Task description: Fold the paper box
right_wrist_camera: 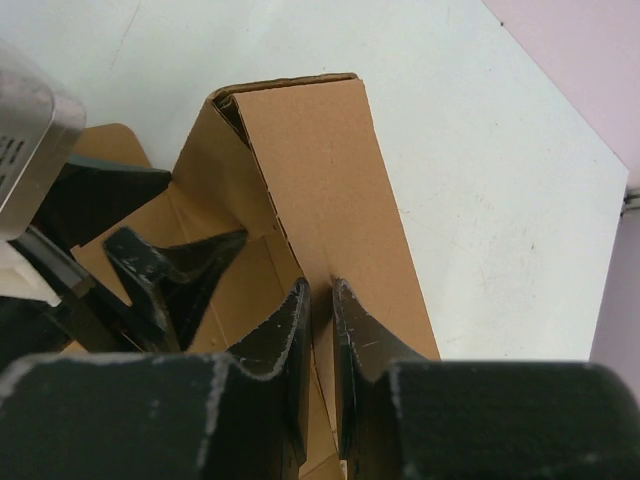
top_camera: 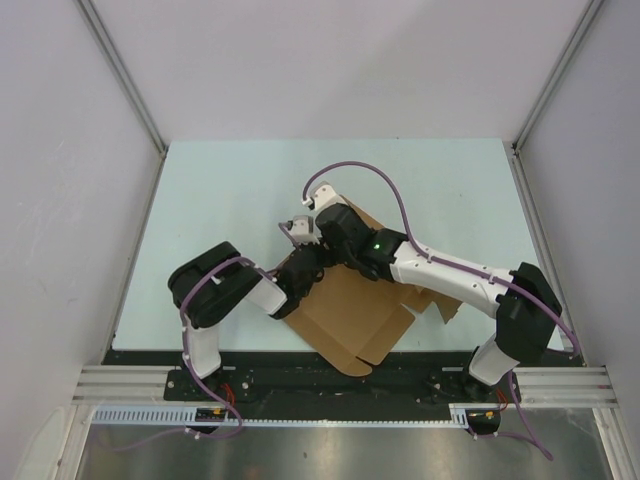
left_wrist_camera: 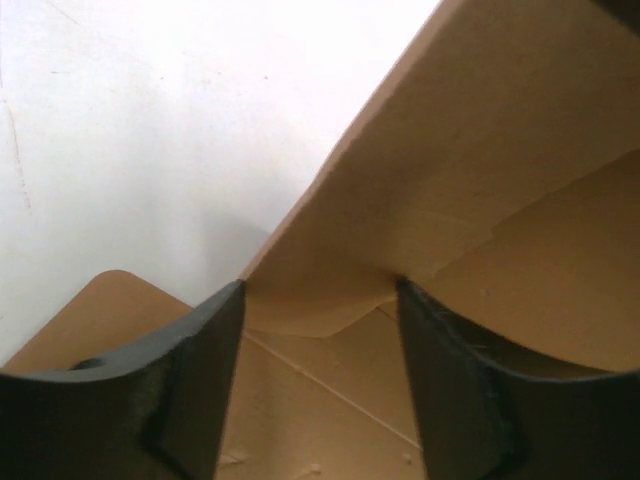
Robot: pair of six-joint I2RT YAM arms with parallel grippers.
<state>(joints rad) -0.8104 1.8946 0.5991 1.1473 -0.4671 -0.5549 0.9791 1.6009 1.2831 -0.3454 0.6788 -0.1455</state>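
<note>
The paper box [top_camera: 345, 318] is brown cardboard, partly folded, lying in the middle of the table between the two arms. In the right wrist view one long wall [right_wrist_camera: 330, 170] stands upright. My right gripper [right_wrist_camera: 320, 290] is shut on that wall's top edge, with a finger on each side. My left gripper [left_wrist_camera: 320, 300] is open, its dark fingers [left_wrist_camera: 190, 380] spread over the box floor and just short of a raised panel [left_wrist_camera: 480, 130]. From above, both grippers meet at the box's far left corner [top_camera: 310, 255]. The left fingers [right_wrist_camera: 170, 270] also show in the right wrist view.
The box rests on a pale table [top_camera: 220, 190] enclosed by grey side walls [top_camera: 60, 200]. A metal rail [top_camera: 330, 385] with the arm bases runs along the near edge. Purple cables [top_camera: 385, 185] loop above the right arm.
</note>
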